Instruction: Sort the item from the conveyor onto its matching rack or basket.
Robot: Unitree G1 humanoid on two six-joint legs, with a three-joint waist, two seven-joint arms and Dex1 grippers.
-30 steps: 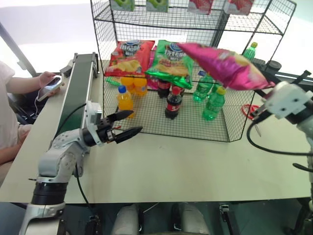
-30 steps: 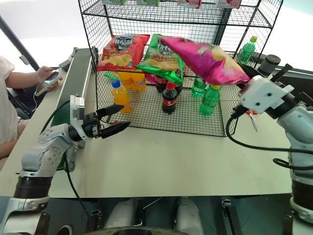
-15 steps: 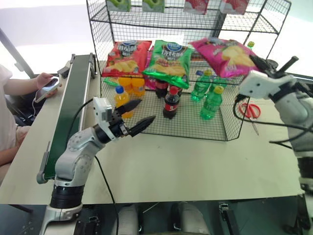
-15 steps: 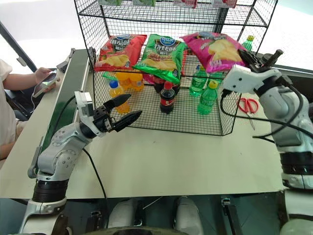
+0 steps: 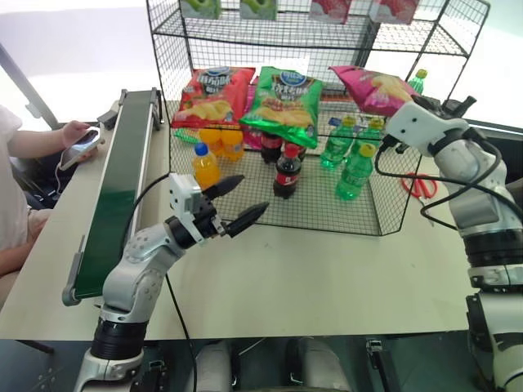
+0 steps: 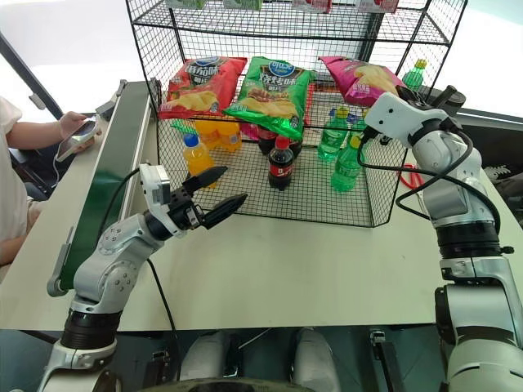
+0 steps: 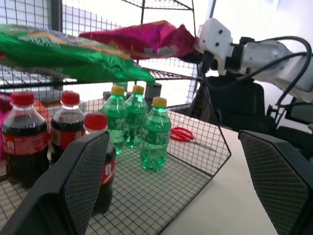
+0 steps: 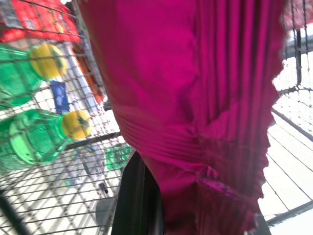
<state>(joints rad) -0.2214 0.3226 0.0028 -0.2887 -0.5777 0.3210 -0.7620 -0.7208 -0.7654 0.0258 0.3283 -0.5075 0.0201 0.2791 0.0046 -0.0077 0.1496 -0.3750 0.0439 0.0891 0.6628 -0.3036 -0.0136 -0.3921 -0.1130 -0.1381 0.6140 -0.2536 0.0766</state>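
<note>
Magenta-pink chip bag [image 5: 372, 86] hangs pinched by its crimped end in my right pincer [image 5: 400, 110], its body lying over the middle tier of the black wire rack [image 5: 327, 37], beside the green bag [image 5: 284, 96] and the red bag [image 5: 211, 92]. Green bottles [image 5: 356, 172] stand on the tier below it. My left pincer [image 5: 237, 202] hovers spread wide and empty over the bench [image 5: 327, 278], in front of the rack and beside the dark green conveyor [image 5: 118, 188]
</note>
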